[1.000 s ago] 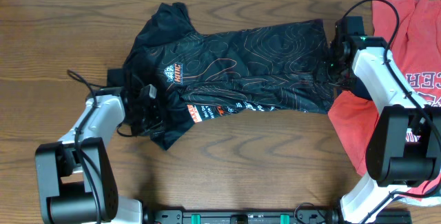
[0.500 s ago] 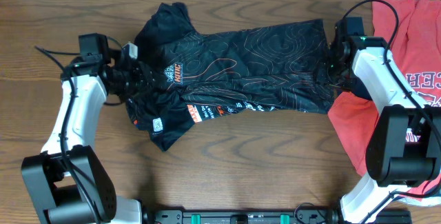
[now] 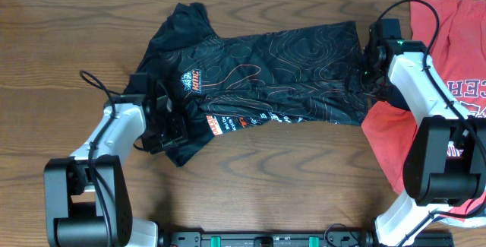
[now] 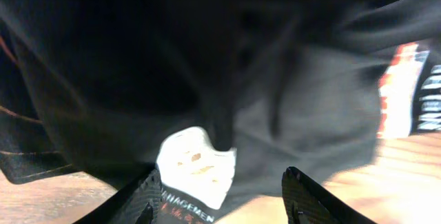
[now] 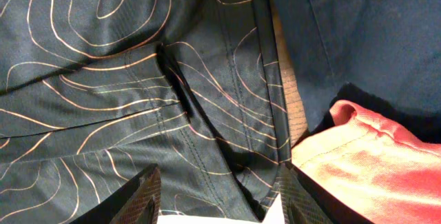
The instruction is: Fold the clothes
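Note:
The clothes, a black jersey [image 3: 266, 72] with fine orange contour lines, lie spread flat across the middle of the table. My left gripper [image 3: 173, 125] hovers over its lower-left sleeve. In the blurred left wrist view the jaws [image 4: 224, 200] stand open, with dark cloth and a white label [image 4: 196, 162] between the fingers. My right gripper [image 3: 370, 76] is at the jersey's right hem. There its jaws [image 5: 217, 200] stand apart over the hem fold of the jersey [image 5: 103, 79], pinching nothing.
A red T-shirt [image 3: 448, 42] with white lettering lies at the right edge, touching the jersey's hem [image 5: 372, 155]. A navy garment [image 5: 358, 38] shows beside it. A black cable [image 3: 95, 83] loops from the left arm. Bare wood table [image 3: 288, 178] runs along the front.
The left arm swung up to the jersey's left edge, then came back down onto the lower-left sleeve. Its jaws went from shut to open. The right arm stayed put.

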